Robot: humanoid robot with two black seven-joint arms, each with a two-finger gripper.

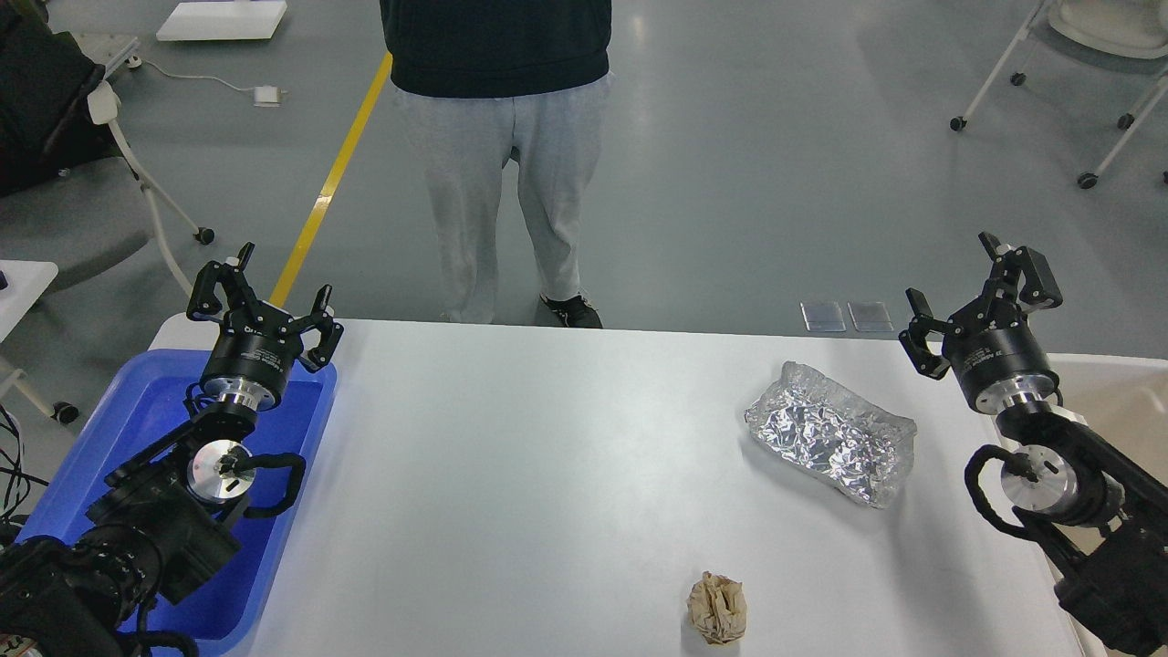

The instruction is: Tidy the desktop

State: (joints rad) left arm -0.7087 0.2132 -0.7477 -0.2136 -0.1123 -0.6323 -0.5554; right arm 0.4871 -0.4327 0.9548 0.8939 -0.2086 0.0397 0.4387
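Observation:
The white desktop (511, 474) fills the middle of the head view. On its right part lies a crumpled silver foil packet (830, 444). Near the front edge sits a small brown crumpled paper ball (718, 609). My left gripper (263, 297) is open and empty, raised over the far end of the blue tray (119, 429) at the desktop's left side. My right gripper (981, 287) is open and empty too, held up at the desktop's right edge, to the right of and beyond the foil packet.
A person in grey trousers (502, 192) stands just behind the desktop's far edge. A beige bin (1109, 392) sits at the right under my right arm. Chairs on castors stand at the far left (82, 164) and far right (1077, 82).

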